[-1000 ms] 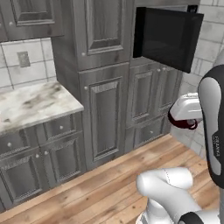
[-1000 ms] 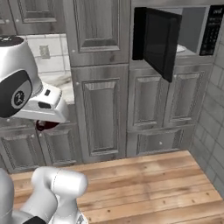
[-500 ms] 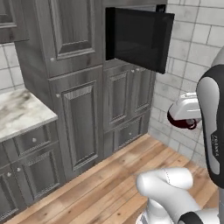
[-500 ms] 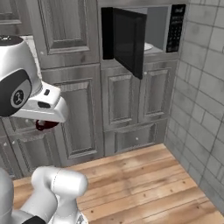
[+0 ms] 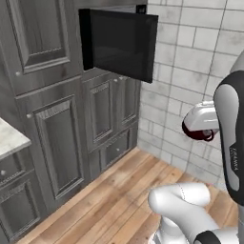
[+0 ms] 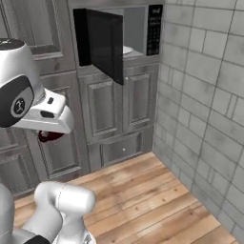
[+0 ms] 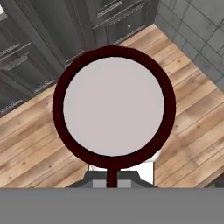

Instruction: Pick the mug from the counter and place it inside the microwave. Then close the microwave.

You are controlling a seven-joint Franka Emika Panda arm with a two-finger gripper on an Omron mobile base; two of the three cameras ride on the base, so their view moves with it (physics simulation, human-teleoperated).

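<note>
Maroon, squat, pale inside, the round mug (image 7: 113, 107) hangs over the plank floor, its handle pinched in my closed gripper (image 7: 112, 177). I judge this the carry step; next I must lift it into the open built-in black-glass-door microwave (image 6: 125, 45).

The light is soft and even, with no bright lamp to see. The grey cabinets (image 5: 57, 138) look dark, and the tiled wall (image 6: 209, 95) and wooden floor (image 6: 143, 190) look brighter. Shadows are faint. The black microwave (image 5: 121, 43) door has no glare. Everything looks a bit fuzzy and blocky. The mug (image 7: 113, 107) rim looks sharp.
</note>
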